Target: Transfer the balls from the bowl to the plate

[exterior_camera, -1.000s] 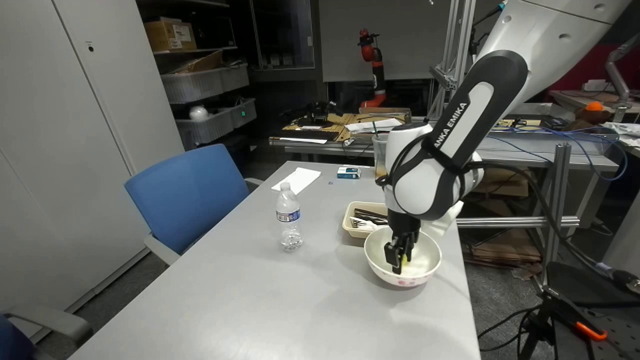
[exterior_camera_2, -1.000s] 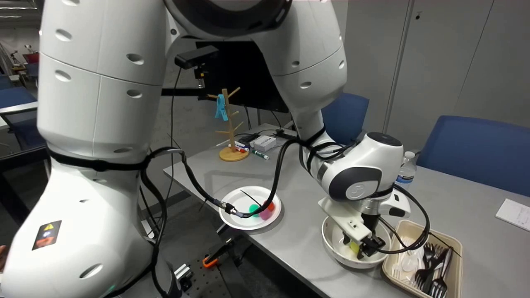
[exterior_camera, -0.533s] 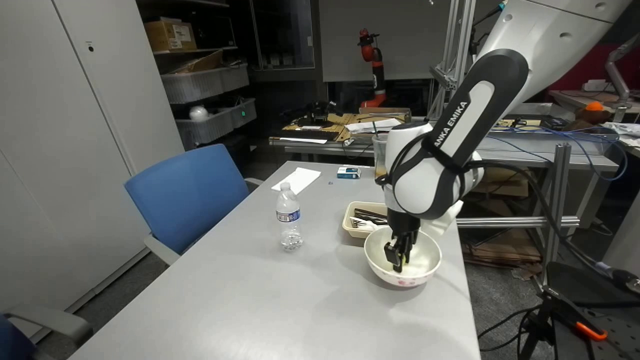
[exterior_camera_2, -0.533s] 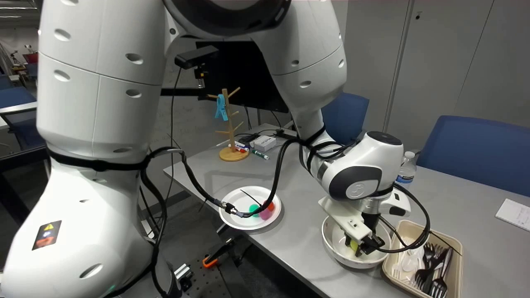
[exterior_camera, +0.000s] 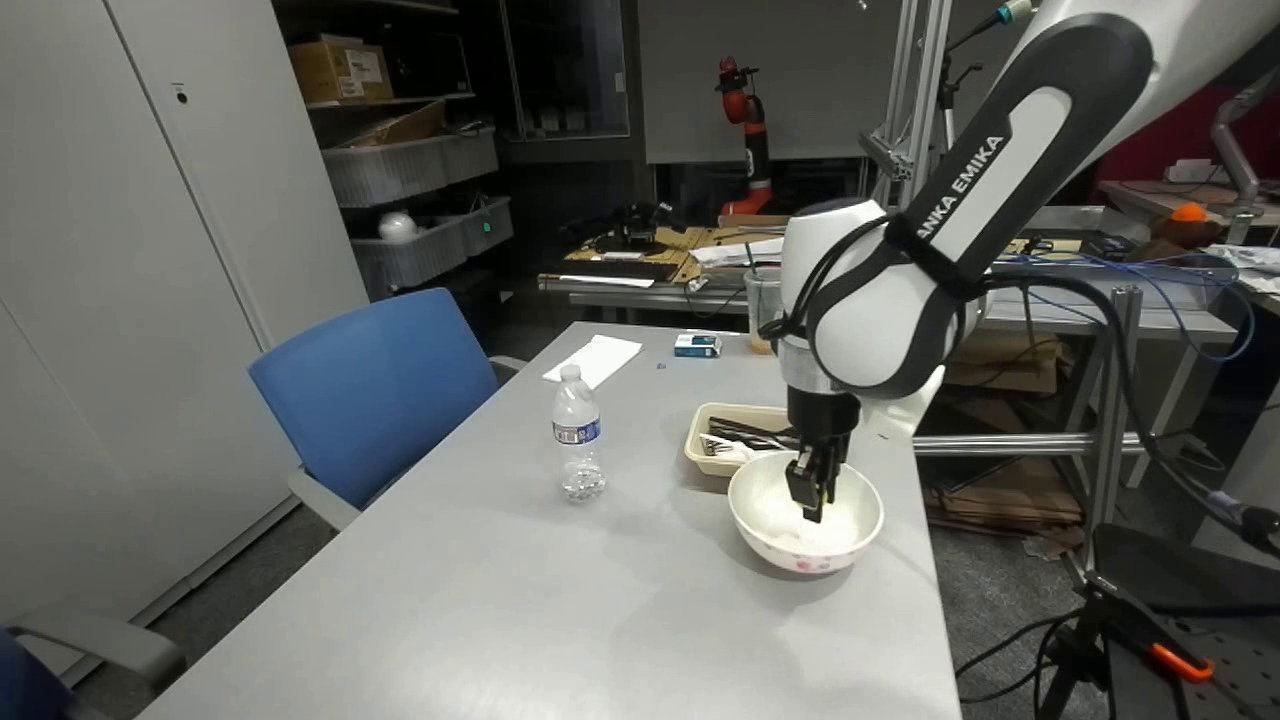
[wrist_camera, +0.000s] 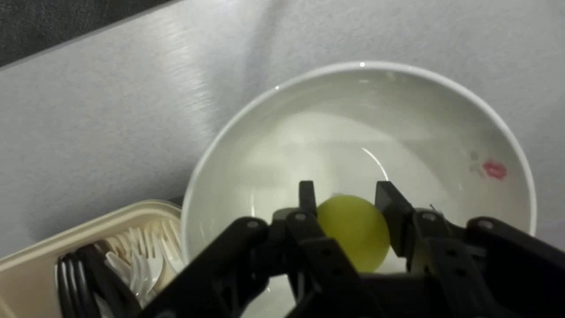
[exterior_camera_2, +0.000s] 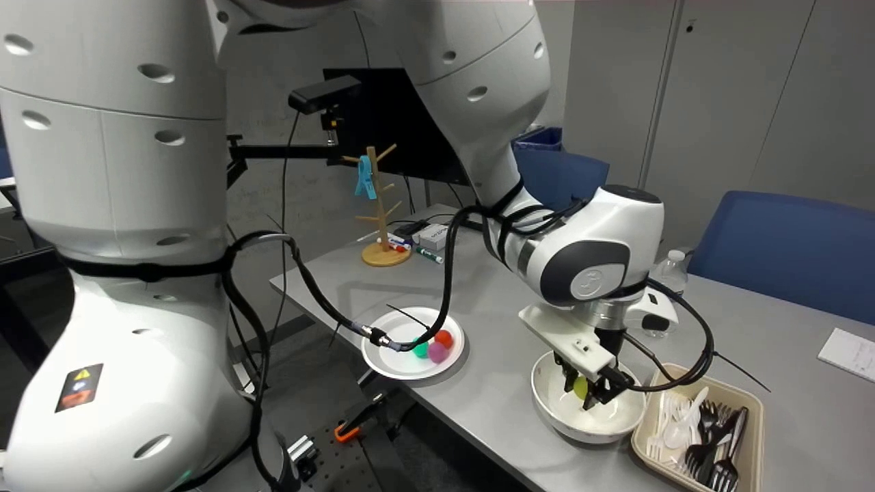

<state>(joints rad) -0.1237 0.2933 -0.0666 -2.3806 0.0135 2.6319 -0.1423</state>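
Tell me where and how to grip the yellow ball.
Pinch the ball across its middle, from above, much as the tool holds it: being round, it is likely steadiest at its widest, and the bowl under it opens upward.

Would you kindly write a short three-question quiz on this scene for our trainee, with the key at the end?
1. True or false: the black two-fingered pincer grips a yellow-green round ball.
2. How many other small coloured balls lie on the round white plate? a) one, b) three, c) five.
3. Fill in the missing word: the beige rectangular tray, beside the glossy white round bowl, holds black and white ......

Key: 1. True. 2. b, three. 3. Cutlery.
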